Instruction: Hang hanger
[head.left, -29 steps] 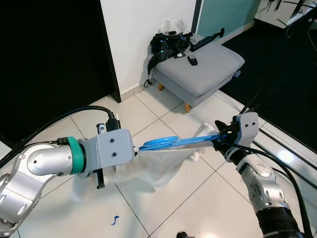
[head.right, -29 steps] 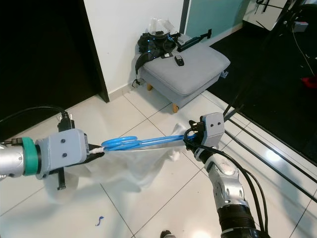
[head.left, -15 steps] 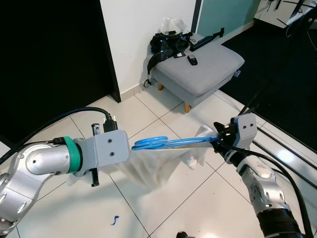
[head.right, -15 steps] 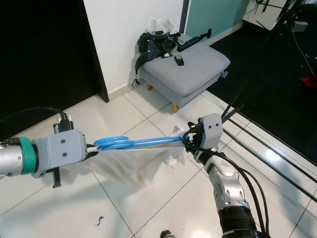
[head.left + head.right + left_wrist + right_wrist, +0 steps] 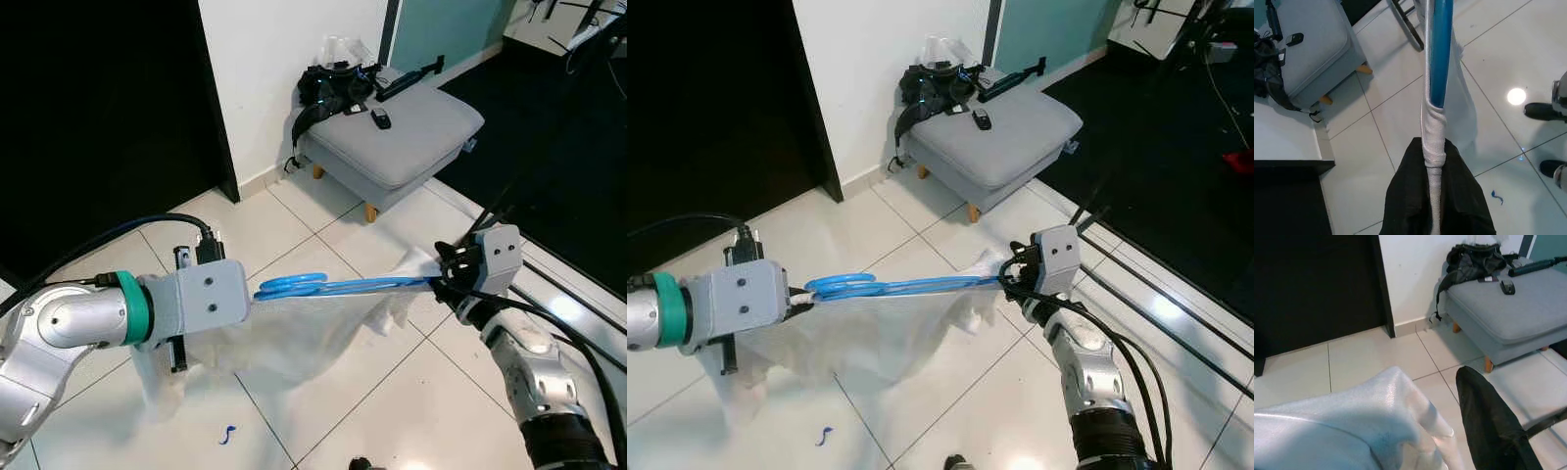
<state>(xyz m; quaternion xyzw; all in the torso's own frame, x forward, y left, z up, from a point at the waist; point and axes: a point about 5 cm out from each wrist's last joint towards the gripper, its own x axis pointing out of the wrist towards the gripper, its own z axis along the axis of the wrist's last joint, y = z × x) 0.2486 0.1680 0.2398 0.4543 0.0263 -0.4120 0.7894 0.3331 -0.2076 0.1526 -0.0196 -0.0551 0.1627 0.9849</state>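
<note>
Mid-carry, at frame centre: blue hanger (image 5: 333, 286) with white garment (image 5: 313, 328) stretched above the tiled floor (image 5: 323, 411), left gripper (image 5: 1436, 205) fingers clamped on its cloth-wrapped end, right gripper (image 5: 446, 277) fingers' state untellable; next, probably finding a rail.

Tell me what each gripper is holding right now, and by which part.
The left gripper pinches the white garment's bunched fabric at one end of the blue hanger. The right gripper is at the other end; its grip is unclear.
</note>
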